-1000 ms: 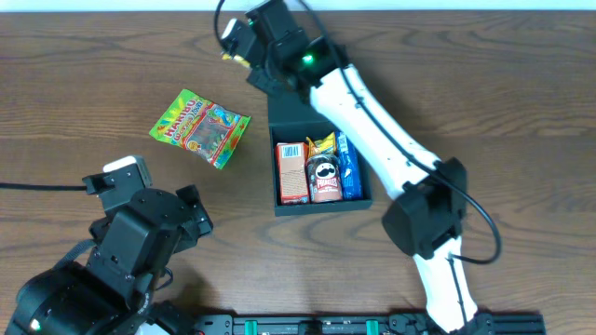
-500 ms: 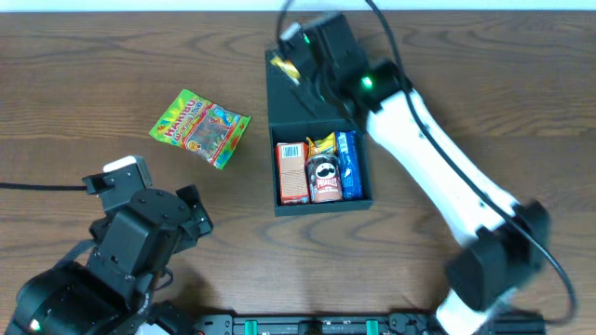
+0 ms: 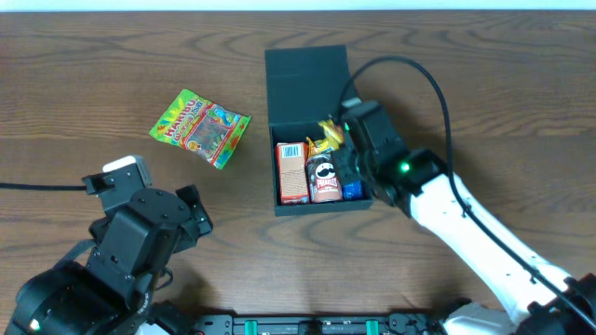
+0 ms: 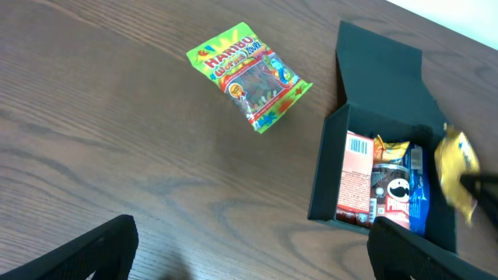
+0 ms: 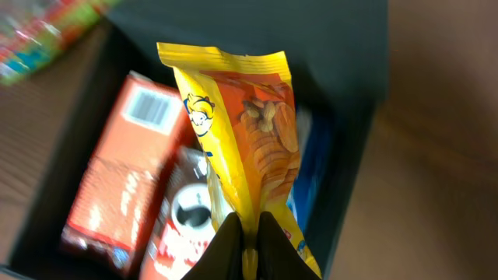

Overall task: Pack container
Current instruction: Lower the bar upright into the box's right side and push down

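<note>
The right end effector (image 5: pixel 249 233), its two dark fingers pressed together, pinches the lower edge of a yellow-orange crinkled snack packet (image 5: pixel 241 148), which stands upright above the open compartment of the dark teal-black, shallow, square cardboard container (image 3: pixel 321 207). The container sits at mid-surface with its opening facing up. Its hinged flat lid (image 3: pixel 307 84) is folded back flat toward the far edge, so box and lid together have their long axis running near to far in the overhead view. Inside, side by side and parallel to that axis, lie an orange-red carton with a barcode (image 3: pixel 292 172), a red crisp can bearing a moustached face (image 3: pixel 324 179) and a blue packet (image 3: pixel 351 189), the last partly covered by the arm. A green gummy-sweet bag (image 3: pixel 200 127) lies on the brown wooden surface (image 3: pixel 466 93), well apart to the container's left. The left end effector (image 4: pixel 253 249) hangs at the near left with its fingers spread wide, holding nothing. One second earlier the right end effector carried the snack packet beyond the lid's far-left corner; it has since crossed the lid to the compartment, while bag, container and left arm are unchanged.
</note>
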You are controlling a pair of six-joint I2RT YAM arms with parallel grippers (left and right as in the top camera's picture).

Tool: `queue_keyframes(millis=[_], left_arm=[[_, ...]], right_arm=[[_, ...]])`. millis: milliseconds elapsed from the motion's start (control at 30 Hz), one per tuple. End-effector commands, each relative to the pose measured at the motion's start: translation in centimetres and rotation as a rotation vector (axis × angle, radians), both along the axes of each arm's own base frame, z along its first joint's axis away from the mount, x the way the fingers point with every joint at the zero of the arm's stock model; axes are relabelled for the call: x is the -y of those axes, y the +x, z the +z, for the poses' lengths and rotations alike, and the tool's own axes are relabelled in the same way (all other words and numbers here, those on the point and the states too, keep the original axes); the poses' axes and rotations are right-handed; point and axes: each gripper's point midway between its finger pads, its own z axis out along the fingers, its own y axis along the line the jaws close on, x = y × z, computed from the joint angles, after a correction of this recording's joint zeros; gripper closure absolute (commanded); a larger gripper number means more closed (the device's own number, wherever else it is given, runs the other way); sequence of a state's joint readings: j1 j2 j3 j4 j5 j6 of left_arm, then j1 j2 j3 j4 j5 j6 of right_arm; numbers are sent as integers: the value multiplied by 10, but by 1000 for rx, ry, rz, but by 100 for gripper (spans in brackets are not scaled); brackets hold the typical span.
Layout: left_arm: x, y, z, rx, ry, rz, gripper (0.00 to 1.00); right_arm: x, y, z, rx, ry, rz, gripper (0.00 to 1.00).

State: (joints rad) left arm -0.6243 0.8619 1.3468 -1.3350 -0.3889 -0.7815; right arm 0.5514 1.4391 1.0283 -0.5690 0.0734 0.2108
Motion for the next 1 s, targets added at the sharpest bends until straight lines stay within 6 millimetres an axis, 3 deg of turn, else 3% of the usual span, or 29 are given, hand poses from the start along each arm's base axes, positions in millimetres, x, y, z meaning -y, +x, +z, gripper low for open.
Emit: queue_keyframes(millis=[0, 300, 467, 500, 533, 633, 800, 967], left_arm=[[-2, 1, 7, 19, 1, 4, 5], [-2, 1, 7, 19, 2, 4, 5], [-2, 1, 7, 19, 2, 4, 5], [-2, 1, 7, 19, 2, 4, 5], [-2, 1, 7, 19, 2, 4, 5], [-2, 1, 7, 19, 2, 4, 5], [-2, 1, 7, 19, 2, 4, 5], [-2, 1, 7, 19, 2, 4, 5]], right_arm=[[20, -6, -10, -3, 26, -161, 91], [40, -26, -49, -72, 17, -297, 90], [43, -28, -52, -75, 15, -312, 88], [42, -27, -52, -73, 17, -312, 83], [41, -25, -51, -65, 23, -311, 78], [39, -17, -45, -27, 40, -317, 75], [43, -4, -15, 74, 43, -332, 75], [43, -5, 10, 123, 52, -290, 72]])
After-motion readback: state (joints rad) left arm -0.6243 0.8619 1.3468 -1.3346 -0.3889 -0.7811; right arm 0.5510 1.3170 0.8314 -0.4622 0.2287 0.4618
